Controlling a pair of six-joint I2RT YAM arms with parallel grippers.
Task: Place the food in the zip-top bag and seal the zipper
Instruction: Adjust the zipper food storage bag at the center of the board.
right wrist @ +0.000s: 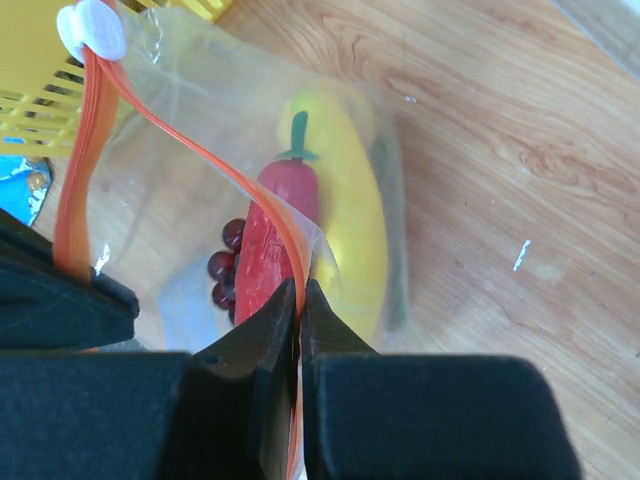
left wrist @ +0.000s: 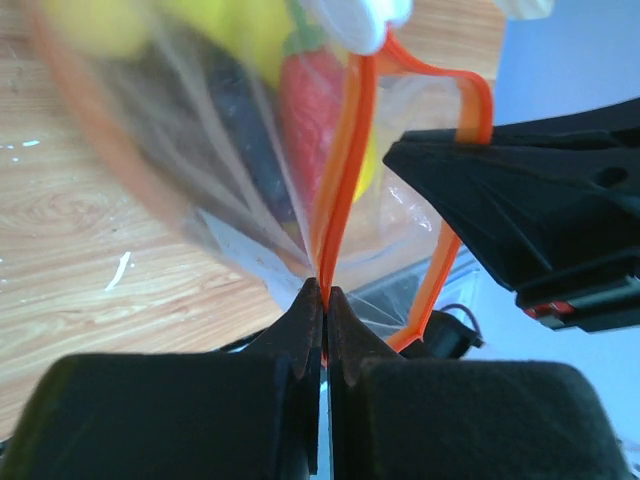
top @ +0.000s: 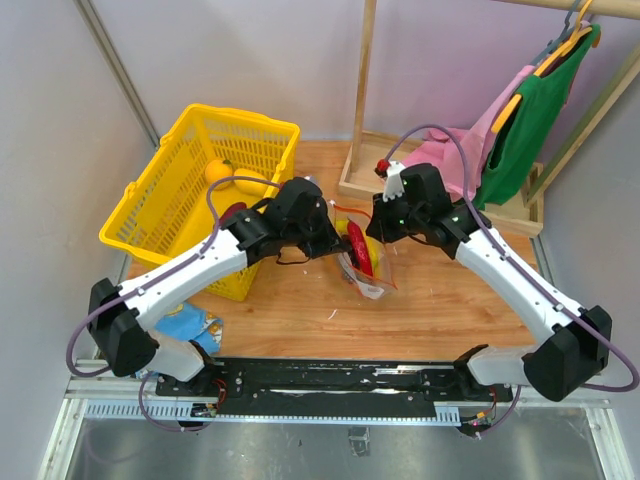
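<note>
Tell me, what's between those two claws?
The clear zip-top bag holding toy food; left gripper and right gripper both pinch its orange zipper. Top view shows it.

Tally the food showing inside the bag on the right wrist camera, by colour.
Yellow: 2, banana and another piece behind it
Red: 1, pepper
Dark red: 1, grapes, counted as one bunch
Total: 4

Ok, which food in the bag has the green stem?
The long red piece, lying between the yellow pieces and the dark round cluster.
</note>
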